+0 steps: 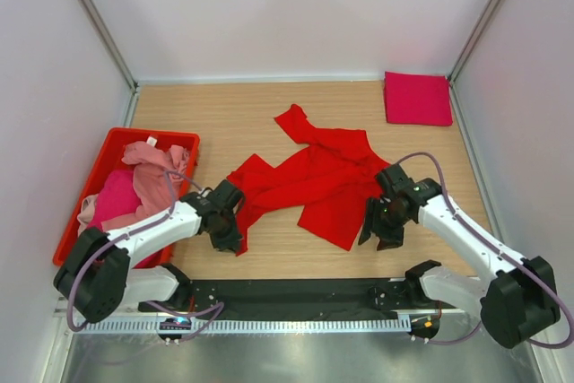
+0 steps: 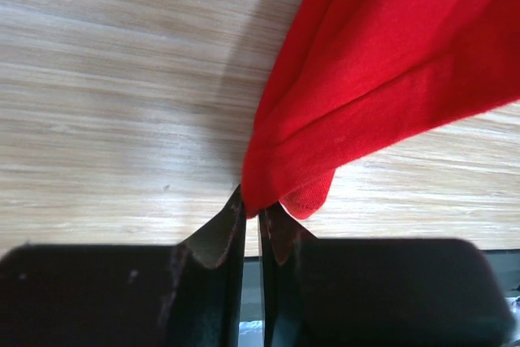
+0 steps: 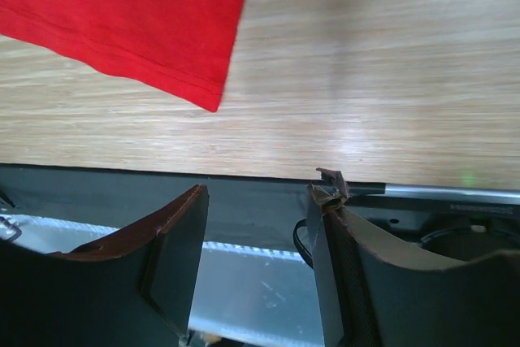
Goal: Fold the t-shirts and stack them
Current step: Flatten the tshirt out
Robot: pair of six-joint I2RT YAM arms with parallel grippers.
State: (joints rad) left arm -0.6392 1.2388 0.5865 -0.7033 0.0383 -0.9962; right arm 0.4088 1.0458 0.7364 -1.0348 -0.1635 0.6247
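A bright red t-shirt (image 1: pixel 314 177) lies crumpled and spread across the middle of the wooden table. My left gripper (image 1: pixel 229 238) is shut on its near left corner; the left wrist view shows the red cloth (image 2: pixel 374 79) pinched between the tips of my left gripper (image 2: pixel 253 213). My right gripper (image 1: pixel 384 235) is open and empty just right of the shirt's near hem; the right wrist view shows my right gripper (image 3: pixel 258 201) with the hem corner (image 3: pixel 162 38) off to the upper left. A folded magenta-crimson t-shirt (image 1: pixel 417 98) lies at the far right corner. Pale pink and magenta shirts (image 1: pixel 139 181) sit in the bin.
A rigid red plastic bin (image 1: pixel 112 145) stands at the left edge of the table. A black strip (image 1: pixel 296 291) and a metal rail run along the near edge. White walls enclose the table on three sides.
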